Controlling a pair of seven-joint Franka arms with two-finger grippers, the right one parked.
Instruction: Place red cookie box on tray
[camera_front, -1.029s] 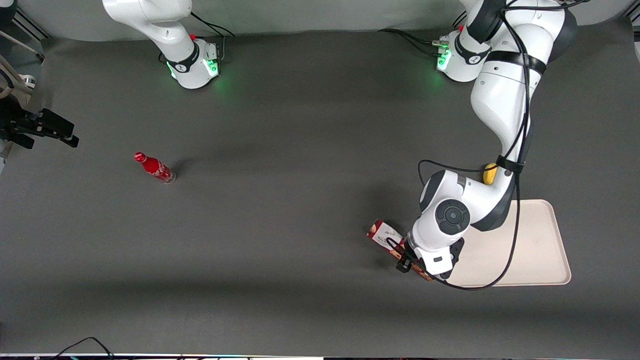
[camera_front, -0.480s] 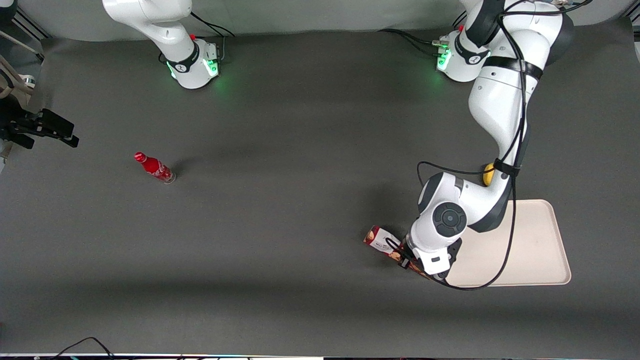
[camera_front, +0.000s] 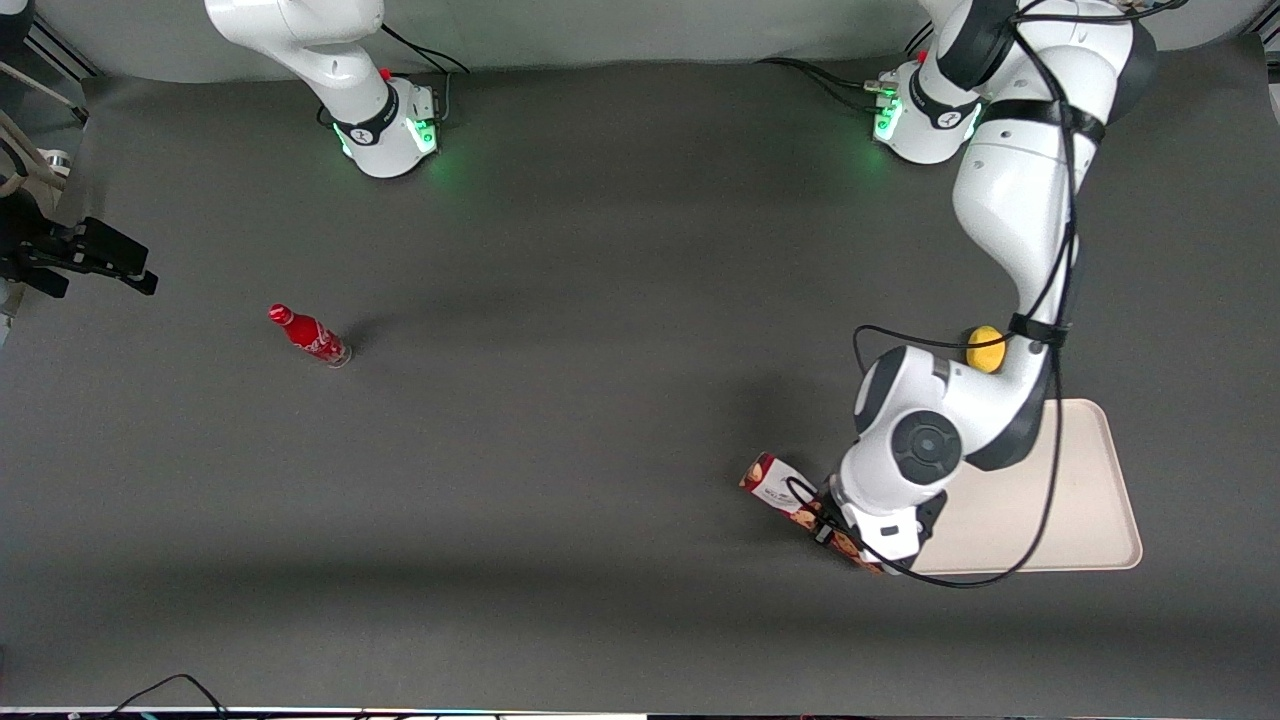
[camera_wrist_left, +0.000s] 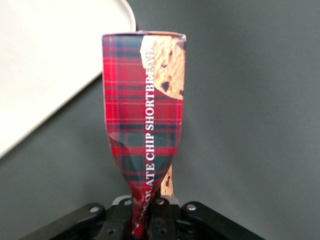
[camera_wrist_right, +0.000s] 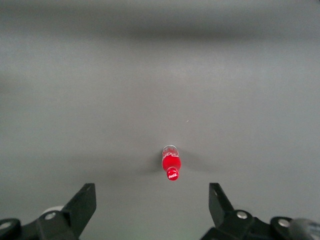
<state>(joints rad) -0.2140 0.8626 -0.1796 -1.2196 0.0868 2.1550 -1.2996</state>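
Front view: I see a dark grey mat table (camera_front: 600, 450), pale wall strip along the top edge, cables at bottom left. One red cookie box (camera_front: 790, 500) at lower right, white-label end poking out, the rest partly hidden under the wrist; it sits just beside the one cream tray (camera_front: 1100, 480), partly covered by the arm. The gripper (camera_front: 835, 525) is mostly hidden here. One small red bottle (camera_front: 308, 335) toward the parked arm's end; one yellow object (camera_front: 985, 348), partly hidden, shape unclear.

Left wrist view: gripper (camera_wrist_left: 145, 220) pinching the box (camera_wrist_left: 142, 110), squashing its end; tray corner (camera_wrist_left: 60, 75) near it, cut off.

Right wrist view: same bottle (camera_wrist_right: 170, 164) alone on the mat.
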